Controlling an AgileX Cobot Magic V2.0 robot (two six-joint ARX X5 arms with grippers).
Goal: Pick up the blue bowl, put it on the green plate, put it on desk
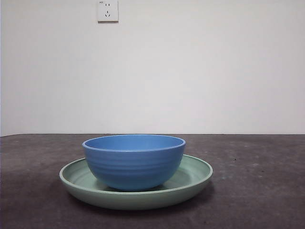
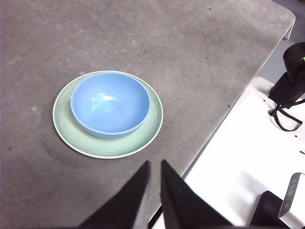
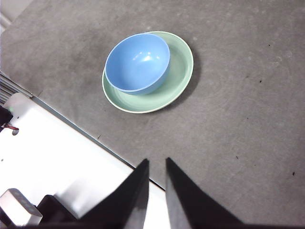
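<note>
The bowl (image 1: 134, 161) was seen upright inside the plate (image 1: 195, 172), resting on its floor; the plate lay flat on the desk (image 1: 257, 191). In the front view the bowl sat a little left of the plate's centre, its rim level and its ridged wall rising above the plate's raised rim; no arm was seen in that view. A wall socket (image 1: 107, 10) was seen on the white wall behind. In the left wrist view the left gripper (image 2: 154, 164) was held high above the desk, well apart from bowl (image 2: 109, 103) and plate (image 2: 102, 145); its fingers were nearly together, a narrow slit between the tips, with nothing held. In the right wrist view the right gripper (image 3: 157, 162) was likewise held high and well apart from bowl (image 3: 137, 62) and plate (image 3: 178, 76); its fingers were nearly together and empty. A white base (image 3: 57, 152) was seen beside the desk edge, under both grippers.
</note>
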